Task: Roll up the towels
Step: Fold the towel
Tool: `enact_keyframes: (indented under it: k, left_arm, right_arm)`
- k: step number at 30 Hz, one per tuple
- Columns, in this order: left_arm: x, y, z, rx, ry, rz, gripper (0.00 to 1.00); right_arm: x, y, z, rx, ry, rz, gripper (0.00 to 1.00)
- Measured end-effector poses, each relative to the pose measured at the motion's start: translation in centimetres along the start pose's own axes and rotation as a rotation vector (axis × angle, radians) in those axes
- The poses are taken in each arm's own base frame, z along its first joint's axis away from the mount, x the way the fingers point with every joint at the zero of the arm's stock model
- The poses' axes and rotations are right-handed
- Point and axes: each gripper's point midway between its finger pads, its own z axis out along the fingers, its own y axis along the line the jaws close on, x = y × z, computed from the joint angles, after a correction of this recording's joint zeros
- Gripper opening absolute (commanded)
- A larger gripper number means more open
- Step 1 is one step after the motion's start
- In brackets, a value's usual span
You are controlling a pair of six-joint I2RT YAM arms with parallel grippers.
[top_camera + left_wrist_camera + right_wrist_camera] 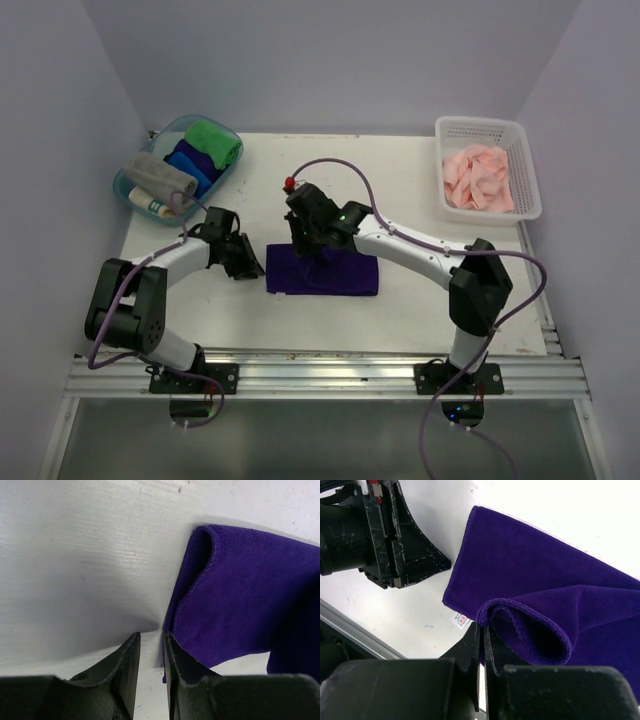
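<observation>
A dark purple towel (335, 275) lies flat at mid-table; it also shows in the left wrist view (250, 605) and the right wrist view (530, 565). My right gripper (305, 248) (482, 627) is shut on the towel's near-left hemmed edge, which is lifted and curled over onto the cloth. My left gripper (245, 262) (151, 640) rests on the table just beside the towel's left end, its jaws a narrow gap apart with nothing between them. A grey towel (160, 175) lies rolled on a tray at back left. Pale pink towels (480, 178) are heaped in a basket at back right.
The blue tray (122, 186) at back left also holds a green roll (215, 143) and a blue roll (192, 160). The white basket (480, 122) stands at the back right corner. A metal rail (330, 375) runs along the table's near edge.
</observation>
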Motion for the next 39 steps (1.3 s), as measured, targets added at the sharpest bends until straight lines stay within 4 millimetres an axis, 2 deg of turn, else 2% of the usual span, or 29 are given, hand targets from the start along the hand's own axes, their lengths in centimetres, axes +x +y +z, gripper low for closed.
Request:
enact_keyframes:
  k: [18, 21, 22, 25, 27, 30, 31, 34, 38, 39]
  left_arm:
    - [0.1, -0.6, 0.3, 0.046, -0.003, 0.007, 0.29]
    - [0.1, -0.6, 0.3, 0.046, -0.003, 0.008, 0.29]
    - [0.1, -0.6, 0.3, 0.046, -0.003, 0.008, 0.29]
    - [0.0, -0.6, 0.3, 0.045, -0.006, 0.007, 0.29]
    - [0.0, -0.4, 0.1, 0.035, -0.011, 0.008, 0.29]
    - [-0.1, 0.1, -0.3, 0.001, -0.026, 0.006, 0.29]
    - [-0.1, 0.3, -0.5, -0.011, -0.032, 0.005, 0.29]
    - [-0.3, 0.6, -1.4, -0.033, -0.062, 0.009, 0.31]
    - [-1.4, -0.1, -3.2, -0.020, -0.140, 0.044, 0.44]
    - [-1.7, -0.5, -3.7, -0.024, -0.166, 0.068, 0.56]
  right_arm:
    - [2.7, 1.1, 5.9, 0.015, 0.122, -0.025, 0.00]
    - [2.9, 1.5, 6.8, 0.007, 0.136, -0.023, 0.35]
    - [2.9, 1.6, 6.9, 0.007, 0.136, -0.018, 0.49]
    - [2.4, 2.0, 7.3, 0.001, 0.129, -0.029, 0.57]
    - [1.5, 2.5, 7.1, -0.008, 0.112, -0.034, 0.56]
    - [-0.4, 2.8, 6.2, -0.008, 0.052, -0.047, 0.48]
    - [-1.0, 2.6, 5.7, -0.003, 0.033, -0.046, 0.42]
    - [-2.2, 1.6, 3.5, 0.004, -0.026, -0.040, 0.33]
    - [-2.4, -1.6, 1.1, 0.042, -0.058, -0.002, 0.24]
    - [-2.1, -2.8, 0.9, 0.058, -0.055, 0.016, 0.23]
